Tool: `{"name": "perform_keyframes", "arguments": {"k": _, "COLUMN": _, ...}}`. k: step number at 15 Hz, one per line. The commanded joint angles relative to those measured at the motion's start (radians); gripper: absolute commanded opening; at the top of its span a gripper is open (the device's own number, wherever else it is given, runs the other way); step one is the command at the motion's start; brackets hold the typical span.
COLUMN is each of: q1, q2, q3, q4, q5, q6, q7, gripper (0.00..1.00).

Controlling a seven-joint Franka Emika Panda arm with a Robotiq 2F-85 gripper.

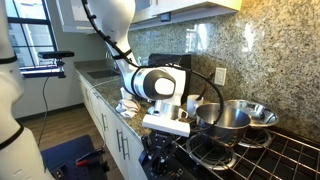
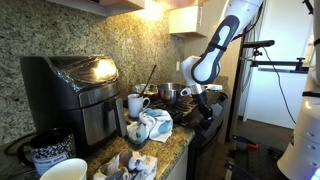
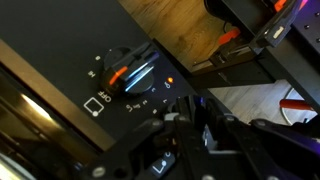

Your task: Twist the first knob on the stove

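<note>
gripper (image 1: 159,149) hangs low by the wide black gas stove (image 1: 287,156), facing its round black orange-marked knob (image 3: 128,72), its fingers nearly closed.

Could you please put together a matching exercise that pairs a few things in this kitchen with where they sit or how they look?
Things:
1. knob
2. steel pot
3. white mug

Descriptions:
A. stands on the grates of the stove
B. sits on the granite counter beside a black appliance
C. bears an orange mark

Pairs: 1-C; 2-A; 3-B
</note>
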Motion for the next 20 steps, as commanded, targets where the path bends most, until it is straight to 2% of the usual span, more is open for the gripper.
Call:
{"name": "perform_keyframes", "arguments": {"k": 1, "q1": -0.011, "q2": 0.056, "q3": 0.015, "q4": -0.021, "q5": 0.056, "q6": 0.039, "q7": -0.023, "gripper": 0.08}}
{"name": "perform_keyframes", "arguments": {"k": 15, "q1": -0.07, "q2": 0.058, "q3": 0.015, "q4": -0.012, "q5": 0.332, "q6": 0.055, "q7": -0.014, "gripper": 0.08}}
{"name": "perform_keyframes", "arguments": {"k": 20, "q1": -0.084, "q2": 0.06, "q3": 0.013, "q4": -0.012, "q5": 0.398, "q6": 0.058, "q7": -0.012, "gripper": 0.08}}
